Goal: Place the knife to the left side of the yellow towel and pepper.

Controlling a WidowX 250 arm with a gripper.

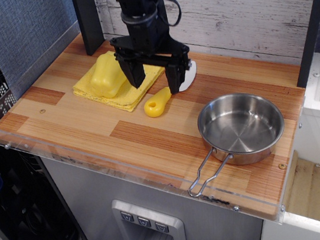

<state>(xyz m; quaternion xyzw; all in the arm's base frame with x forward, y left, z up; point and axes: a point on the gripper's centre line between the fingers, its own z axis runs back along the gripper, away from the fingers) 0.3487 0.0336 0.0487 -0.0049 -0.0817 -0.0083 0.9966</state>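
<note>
With its jaws apart, the gripper point(156, 82) hangs just above the knife point(168, 93), which lies on the wooden surface point(89, 124) right of the yellow towel point(121, 89) and pepper point(105, 75); lower squarely astride it before closing.

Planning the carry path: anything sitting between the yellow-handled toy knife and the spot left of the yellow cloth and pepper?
Yes. The folded yellow cloth towel, with the glossy yellow plastic pepper on it, lies directly between the yellow-handled toy knife and the bare wood to their left. The open black gripper is above the knife.
</note>
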